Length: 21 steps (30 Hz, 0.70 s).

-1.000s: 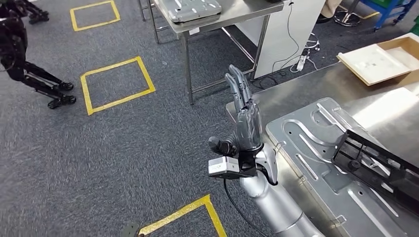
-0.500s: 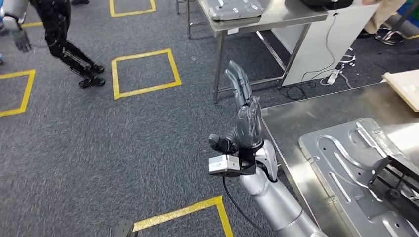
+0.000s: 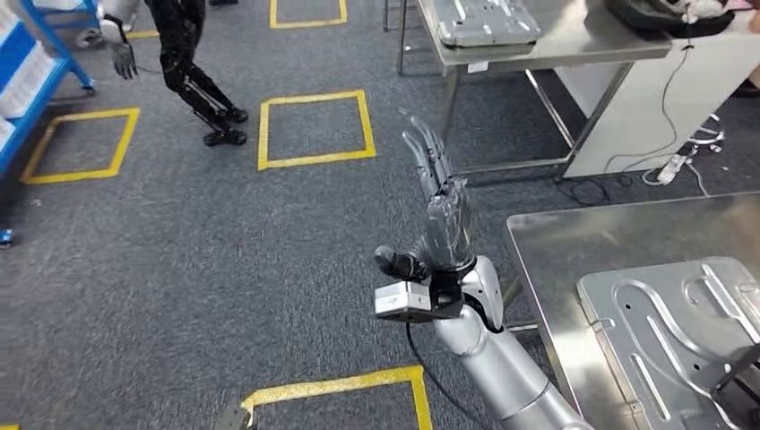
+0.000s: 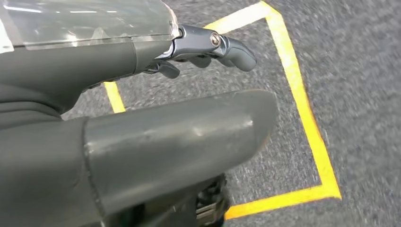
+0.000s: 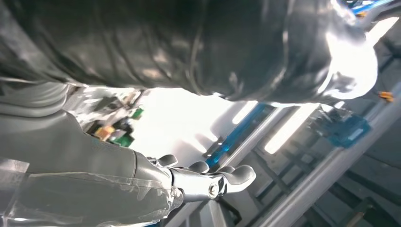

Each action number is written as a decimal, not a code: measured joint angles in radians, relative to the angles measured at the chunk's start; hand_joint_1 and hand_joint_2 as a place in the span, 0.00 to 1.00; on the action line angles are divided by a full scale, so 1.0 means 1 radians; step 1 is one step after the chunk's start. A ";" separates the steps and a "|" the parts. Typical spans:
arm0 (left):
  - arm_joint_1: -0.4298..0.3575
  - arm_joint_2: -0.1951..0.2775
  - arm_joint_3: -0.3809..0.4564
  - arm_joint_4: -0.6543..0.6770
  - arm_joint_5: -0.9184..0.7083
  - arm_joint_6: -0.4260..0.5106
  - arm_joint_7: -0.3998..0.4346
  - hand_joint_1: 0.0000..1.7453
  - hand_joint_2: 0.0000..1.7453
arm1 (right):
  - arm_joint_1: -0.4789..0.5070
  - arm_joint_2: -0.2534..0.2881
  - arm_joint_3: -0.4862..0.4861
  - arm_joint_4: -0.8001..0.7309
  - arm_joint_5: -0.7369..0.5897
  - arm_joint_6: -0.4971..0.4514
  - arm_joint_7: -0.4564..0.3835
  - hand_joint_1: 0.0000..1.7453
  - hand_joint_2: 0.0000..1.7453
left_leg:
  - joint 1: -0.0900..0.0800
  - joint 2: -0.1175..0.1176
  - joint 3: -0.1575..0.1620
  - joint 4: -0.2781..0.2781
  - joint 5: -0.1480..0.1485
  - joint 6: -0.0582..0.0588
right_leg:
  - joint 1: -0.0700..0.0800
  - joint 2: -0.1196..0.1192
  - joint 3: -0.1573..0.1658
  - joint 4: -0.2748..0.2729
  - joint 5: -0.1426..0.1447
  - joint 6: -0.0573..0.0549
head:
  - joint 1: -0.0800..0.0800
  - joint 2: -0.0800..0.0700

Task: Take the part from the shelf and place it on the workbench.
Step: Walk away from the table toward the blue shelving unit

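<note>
The part, a stamped grey metal panel (image 3: 672, 331), lies flat on the steel workbench (image 3: 574, 242) at the lower right of the head view. My right hand (image 3: 444, 215) is raised beside the bench's near corner, fingers straight and apart, holding nothing; the left wrist view shows my left hand's thumb and fingers (image 4: 213, 45) over grey carpet. In the right wrist view my right hand (image 5: 142, 189) has its fingers stretched out with nothing between them, close under a dark shiny surface that I cannot identify.
A second steel table (image 3: 582, 45) stands at the back with a similar metal panel (image 3: 484, 22) on it. Another robot's black legs (image 3: 193, 72) stand at the upper left near a blue shelf (image 3: 36, 72). Yellow tape squares (image 3: 314, 130) mark the carpet. Cables (image 3: 668, 166) lie by the table.
The whole picture has slid right as the camera turned left; the workbench and panel now sit further right and the blue shelf has come in. My right hand keeps its raised pose.
</note>
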 joint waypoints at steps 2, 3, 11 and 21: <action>0.001 -0.001 0.000 0.000 -0.002 0.005 0.002 0.00 0.00 | 0.007 0.000 0.001 0.004 0.001 -0.001 0.003 0.00 0.00 | 0.001 0.037 -0.061 0.126 -0.057 -0.006 | 0.004 -0.029 0.000 0.001 -0.002 -0.004 | -0.001 0.000; 0.002 -0.001 0.000 0.000 -0.004 0.006 0.002 0.00 0.00 | 0.010 0.000 0.001 0.006 0.002 -0.001 0.004 0.00 0.00 | 0.002 0.044 -0.078 0.162 -0.065 -0.009 | 0.006 -0.044 0.000 0.002 -0.004 -0.004 | -0.001 0.000; 0.008 -0.001 0.000 0.000 -0.009 0.012 0.005 0.00 0.00 | 0.013 0.001 0.005 0.014 0.005 -0.001 0.009 0.00 0.00 | -0.013 0.084 0.058 -0.086 0.036 0.021 | 0.016 -0.121 0.002 0.020 -0.025 0.021 | 0.002 0.000; 0.007 -0.004 0.000 0.000 -0.012 0.018 0.019 0.00 0.00 | 0.013 0.002 0.006 0.027 0.018 0.001 0.015 0.00 0.00 | -0.010 -0.014 0.059 -0.093 0.047 0.049 | 0.006 -0.008 -0.095 0.210 -0.079 0.030 | 0.002 0.000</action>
